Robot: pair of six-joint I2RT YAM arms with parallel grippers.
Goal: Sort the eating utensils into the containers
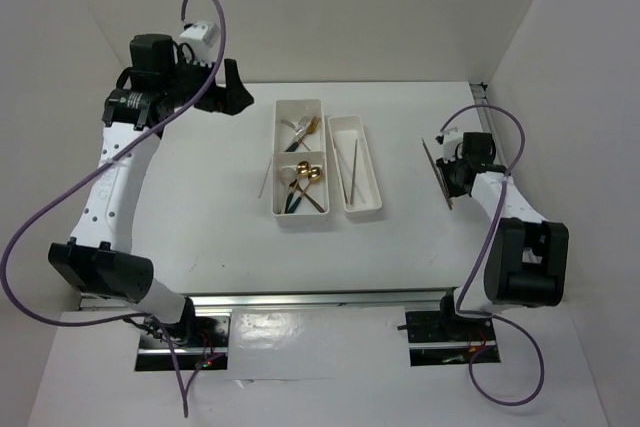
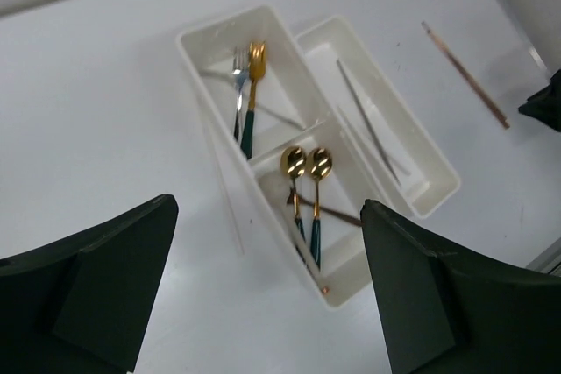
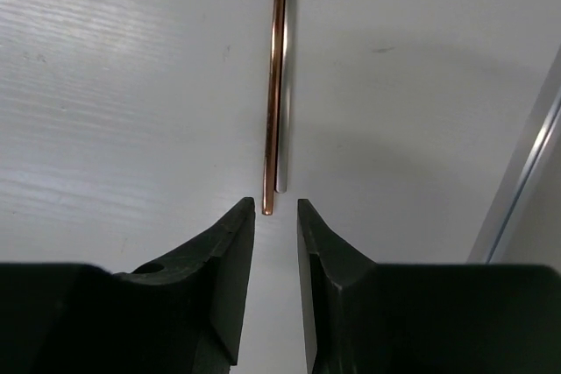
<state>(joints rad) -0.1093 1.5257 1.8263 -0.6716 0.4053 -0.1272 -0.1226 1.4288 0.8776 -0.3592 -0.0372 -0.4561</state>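
Observation:
The wide container (image 1: 281, 209) holds a gold fork and a silver fork (image 2: 246, 85) in its far compartment and two gold spoons with green handles (image 2: 307, 172) in the near one. The narrow container (image 1: 372, 209) beside it holds silver chopsticks (image 2: 368, 124). A white chopstick (image 2: 230, 203) lies on the table left of the wide container. On the right, a copper chopstick (image 3: 278, 67) lies with a silver-grey one against it. My right gripper (image 3: 273, 208) is low over their near end, jaws slightly apart and gripping nothing. My left gripper (image 2: 267, 212) hangs wide open and empty high up to the left of the containers.
White walls close in the table on the left, back and right. A metal rail (image 3: 526, 164) runs along the table edge just right of the copper chopstick. The arm bases (image 1: 180, 332) stand at the near edge.

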